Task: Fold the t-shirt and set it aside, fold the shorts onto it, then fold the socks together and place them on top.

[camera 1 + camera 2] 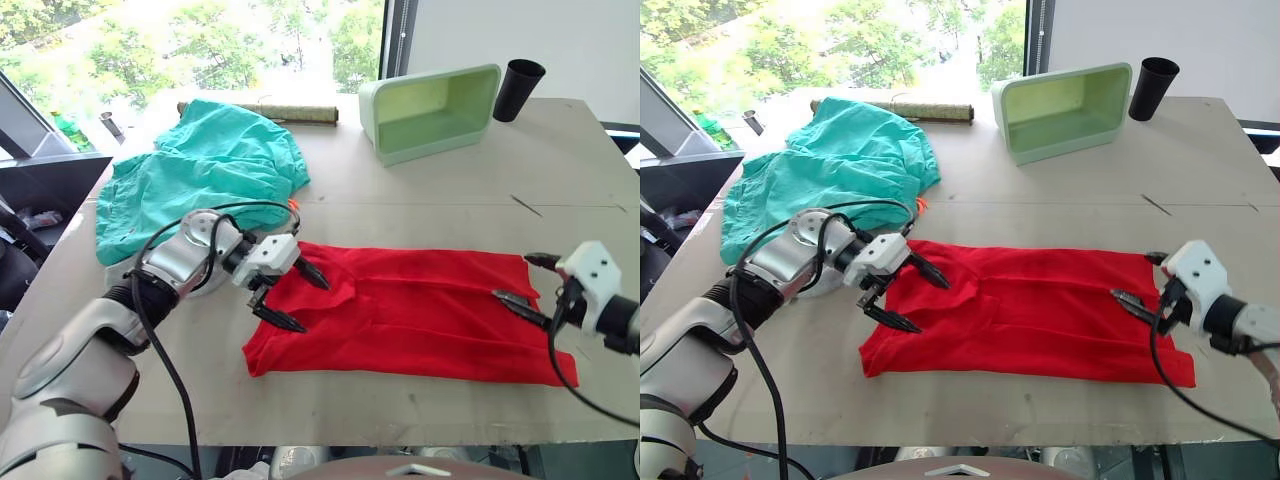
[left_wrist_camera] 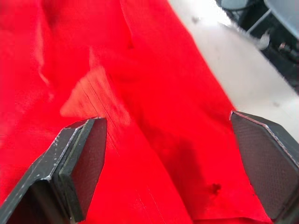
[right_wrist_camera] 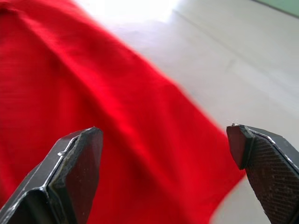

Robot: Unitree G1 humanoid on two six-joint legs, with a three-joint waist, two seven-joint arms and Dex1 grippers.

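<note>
Spanning t-shirt (image 1: 420,315) ends, both tools (image 1: 290,296) (image 1: 528,281) gaping, bare table (image 1: 420,215) behind

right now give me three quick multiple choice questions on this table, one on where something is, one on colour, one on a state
1. Where do the shorts lie?
A. beyond the t-shirt, on the robot's left side of the table
B. inside the green bin
C. under the t-shirt

2. What colour is the cup beside the bin?
A. white
B. black
C. red

3. How do the left pincer and right pincer stand?
A. both shut on the t-shirt
B. one shut on the shorts
C. both open at the t-shirt's ends

Answers: 1 A, the teal heap sits far left behind the red cloth. 2 B, it is dark. 3 C, both wrist views show spread fingers with nothing between them.
</note>
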